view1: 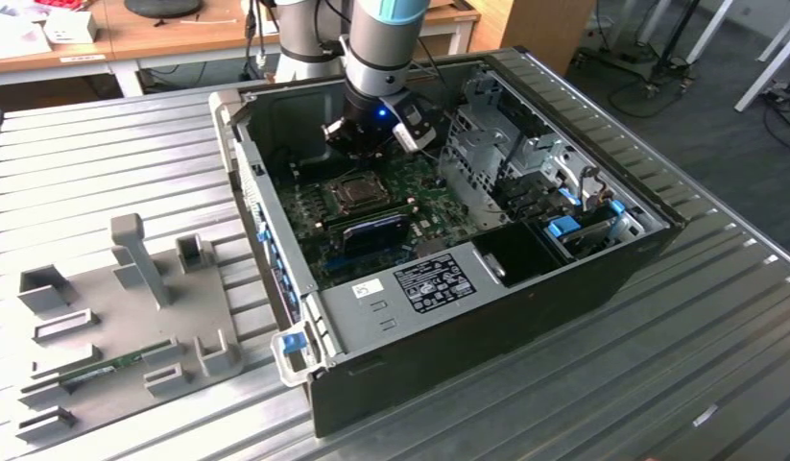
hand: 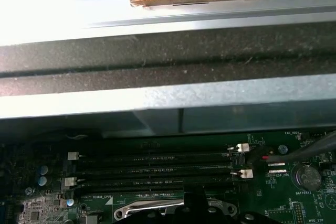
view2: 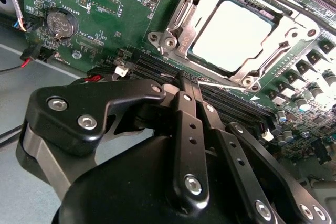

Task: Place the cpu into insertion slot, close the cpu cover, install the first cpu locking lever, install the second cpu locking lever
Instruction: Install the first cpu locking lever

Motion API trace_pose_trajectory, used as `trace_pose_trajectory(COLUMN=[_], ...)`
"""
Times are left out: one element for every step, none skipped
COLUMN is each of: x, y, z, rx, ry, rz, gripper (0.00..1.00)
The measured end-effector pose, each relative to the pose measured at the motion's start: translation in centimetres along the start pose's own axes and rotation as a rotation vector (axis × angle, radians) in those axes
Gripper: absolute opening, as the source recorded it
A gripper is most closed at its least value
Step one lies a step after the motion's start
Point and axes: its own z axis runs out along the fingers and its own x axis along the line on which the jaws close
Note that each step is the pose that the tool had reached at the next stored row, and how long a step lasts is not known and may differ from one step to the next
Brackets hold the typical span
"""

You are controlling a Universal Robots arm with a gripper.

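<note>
gripper [view2: 185, 81]: clenched shut, I see nothing held, just beside cpu cover [view2: 184, 22] edge.
cpu [view2: 233, 35]: seated under it; I judge light, stiff, fragile; grip by edges.

Cpu [view2: 233, 35]: flat square chip, metal top glaring pale, seated level in insertion slot [view1: 338, 195] near middle of green motherboard [view2: 105, 3]. Cpu cover [view2: 181, 22]: silver windowed frame, lying flat down around the chip.
</note>
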Motion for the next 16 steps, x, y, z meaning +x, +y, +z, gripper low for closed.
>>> trace_pose_trajectory(x=[0.0, 0.0, 0.0, 0.02, 0.05, 0.1, 0.17, 0.25, 0.35, 0.48, 0.61, 0.73, 0.83, 0.89, 0.92, 0.93], y=[0.0, 0.0, 0.0, 0.0, 0.0, 0.0, 0.0, 0.0, 0.0, 0.0, 0.0, 0.0, 0.0, 0.01, 0.01, 0.02], z=[0.0, 0.0, -0.01, -0.01, -0.01, -0.01, -0.01, -0.01, -0.01, -0.02, -0.02, -0.01, -0.01, -0.02, -0.04, -0.09], rx=[0.0, 0.0, 0.0001, 0.0, 0.0001, 0.0, -0.0001, -0.0001, -0.0001, -0.0002, -0.0003, -0.0005, -0.0006, -0.0008, -0.0007, -0.0005], ry=[0.0, 0.0, 0.0, -0.0002, -0.0007, -0.0012, -0.0018, -0.0026, -0.0035, -0.0045, -0.0056, -0.0068, -0.0081, -0.0091, -0.0097, -0.0102], rz=[0.0, 0.0, 0.0, 0.0, 0.0, 0.0, 0.0, -0.001, -0.001, -0.001, -0.001, -0.002, -0.002, -0.002, -0.002, -0.002], gripper=[0.1, 0.1, 0.1, 0.1, 0.1, 0.1, 0.1, 0.1, 0.1, 0.1, 0.1, 0.1, 0.1, 0.1, 0.1, 0.1])
